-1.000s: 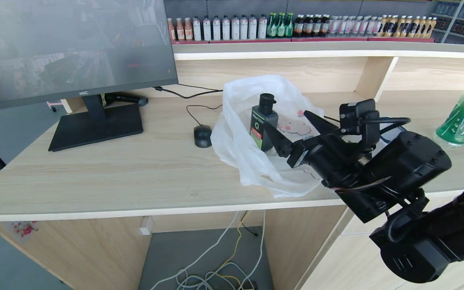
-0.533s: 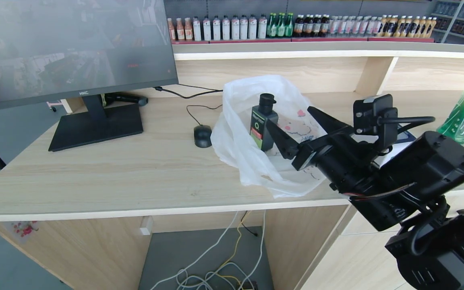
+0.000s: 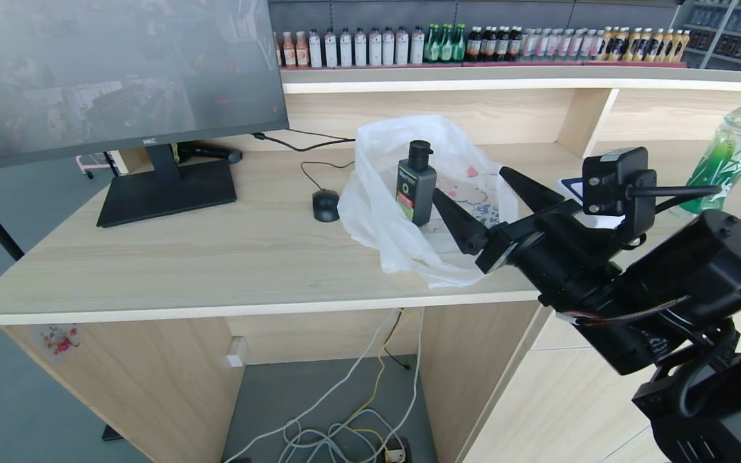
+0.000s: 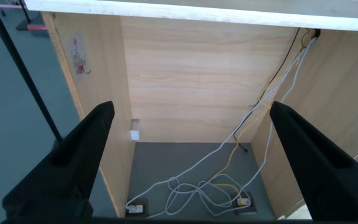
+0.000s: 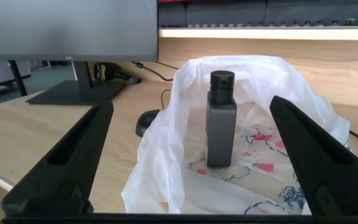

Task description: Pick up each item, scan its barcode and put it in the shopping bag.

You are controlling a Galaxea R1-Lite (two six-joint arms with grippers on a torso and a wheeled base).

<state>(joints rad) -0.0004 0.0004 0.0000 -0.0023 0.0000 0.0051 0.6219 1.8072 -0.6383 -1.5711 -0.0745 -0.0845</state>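
The right gripper [image 3: 472, 182] hung above the counter [image 3: 216, 257] near its front edge, its two black fingers spread wide and aimed toward the counter's back, with the right arm [image 3: 666, 283] sloping down behind it. The left gripper [image 4: 191, 109] sat low before the counter, under its top, fingers likewise splayed.

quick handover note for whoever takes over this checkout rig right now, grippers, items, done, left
Right gripper: open, empty, in front of the shopping bag, pointing at it.
Left gripper: open, empty, held low, facing the cables under the counter.
Dark bottle: upright inside the bag, so it looks done.
Green bottle: on the counter at the right, not bagged.
Blue and white item: partly hidden behind the right arm.
Left: pick up, scan and bag the green bottle, then probably the hidden item.
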